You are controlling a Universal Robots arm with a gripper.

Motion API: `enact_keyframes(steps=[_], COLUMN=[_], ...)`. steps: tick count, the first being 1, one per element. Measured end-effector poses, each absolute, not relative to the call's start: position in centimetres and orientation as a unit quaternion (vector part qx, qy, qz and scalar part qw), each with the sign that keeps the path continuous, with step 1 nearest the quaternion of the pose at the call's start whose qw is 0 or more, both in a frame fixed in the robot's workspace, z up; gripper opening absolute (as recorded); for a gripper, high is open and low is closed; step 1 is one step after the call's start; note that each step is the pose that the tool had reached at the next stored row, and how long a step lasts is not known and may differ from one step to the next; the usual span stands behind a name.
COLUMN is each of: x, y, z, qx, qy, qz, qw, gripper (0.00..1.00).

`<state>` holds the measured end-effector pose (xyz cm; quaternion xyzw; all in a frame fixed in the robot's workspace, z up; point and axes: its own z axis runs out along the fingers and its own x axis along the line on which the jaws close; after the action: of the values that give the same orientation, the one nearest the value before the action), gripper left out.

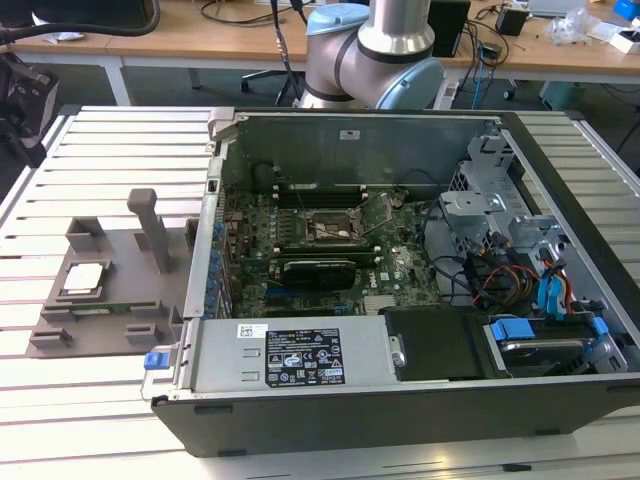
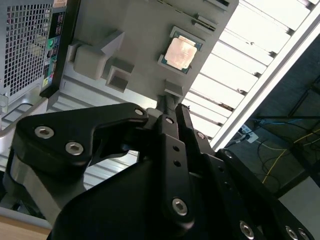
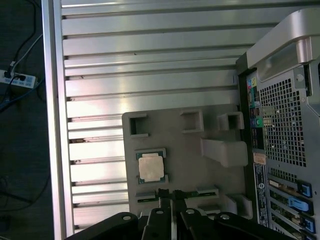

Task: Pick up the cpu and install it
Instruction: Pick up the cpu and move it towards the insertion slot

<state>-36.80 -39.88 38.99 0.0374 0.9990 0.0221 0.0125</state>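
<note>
Grey plastic is forming the fixture tray (image 1: 120, 255) (image 3: 170, 135), which is lying on the slatted aluminium table (image 1: 110, 140) at the exterior view's left, just beside the open computer case (image 1: 400, 125). The cpu (image 1: 83, 278) (image 2: 180, 51) (image 3: 151, 166) is resting flat in a square pocket of that tray, silvery top upward, on the side away from the case. I am not touching it.

The exterior view is showing the case interior. The green motherboard (image 1: 400, 270) is carrying its dark socket frame (image 1: 335, 228) at mid-board, and cables and drive bays are lying toward the exterior view's right. Another robot arm (image 1: 380, 50) is rising beyond the far wall.

Both wrist views are showing my pincer (image 2: 172, 102) (image 3: 170, 192) instead, its tips lining up with the tray's edge, near the cpu and apart from it. They are also showing the case's perforated rear panel (image 3: 285, 120). My pincer's tips are drawn close together, pinching nothing.
</note>
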Motion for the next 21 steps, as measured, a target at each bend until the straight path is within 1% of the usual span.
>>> enact_keyframes(steps=[3, 4, 5, 7, 8, 9, 16, 21], x=[-36.81, -36.82, -36.82, -36.84, -36.84, -36.85, -36.88, -36.88], y=[-39.88, -39.88, -39.89, -39.89, -39.88, -39.89, -39.89, -39.88], z=[38.99, 38.99, 38.99, 38.99, 38.99, 38.99, 38.78, 38.04], qx=[0.037, 0.037, 0.037, 0.037, 0.037, 0.037, 0.037, 0.037], qy=[0.999, 0.999, 0.999, 0.999, 0.999, 0.999, 0.999, 0.999], qz=[0.022, 0.022, 0.022, 0.022, 0.022, 0.022, 0.021, 0.021], qw=[0.012, 0.013, 0.012, 0.013, 0.012, 0.012, 0.013, 0.012], gripper=[0.36, 0.36, 0.42, 0.65, 0.65, 0.72, 0.72, 0.72])
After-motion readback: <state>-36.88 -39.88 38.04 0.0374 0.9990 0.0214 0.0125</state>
